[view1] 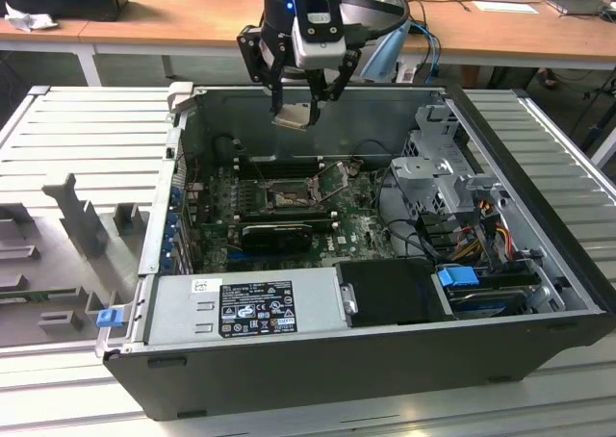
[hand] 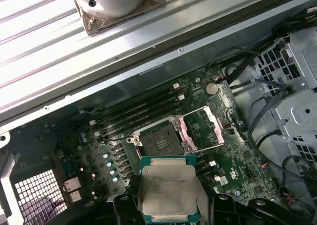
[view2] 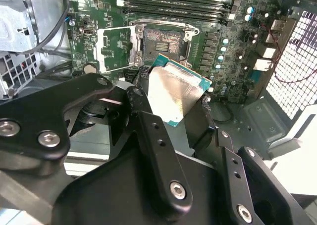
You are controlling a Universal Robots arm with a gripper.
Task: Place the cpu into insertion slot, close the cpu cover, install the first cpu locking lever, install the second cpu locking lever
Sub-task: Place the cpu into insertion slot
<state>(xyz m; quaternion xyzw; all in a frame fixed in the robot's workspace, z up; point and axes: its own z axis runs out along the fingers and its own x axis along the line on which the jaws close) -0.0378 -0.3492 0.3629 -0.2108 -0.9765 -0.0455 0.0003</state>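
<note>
holding the cpu (view1: pixel 292 119) by two of its edges, the end effector (view1: pixel 295 113) hung over the open computer case (view1: pixel 385 360) in the upper middle of the exterior view. its fingers were closed just enough to pinch the chip from both sides, and they had hold of nothing else. the grip on the edges left the shiny flat face free, as the second wrist view showed, and i think this was to keep the chip safe and easy to line up. in the exterior view the chip looked a little tilted, not quite level.

the insertion slot (view1: pixel 285 198) lay on the green motherboard (view1: pixel 356 227) near the middle of the exterior view. it was below the chip and well apart from it, with open air between them. in both wrist views the slot showed just past the chip's far edge, so the two seemed close to lined up but not touching. the slot had nothing in it, and its tan pin field was bare.

the cpu cover (hand: pixel 214 128) was swung open and stood just beside the slot, on the exterior view's right. that was likely to leave the way down clear. the long black memory slots (view1: pixel 274 166) ran along the slot's far side. the case sat on a ribbed metal table (view1: pixel 87 129).
</note>
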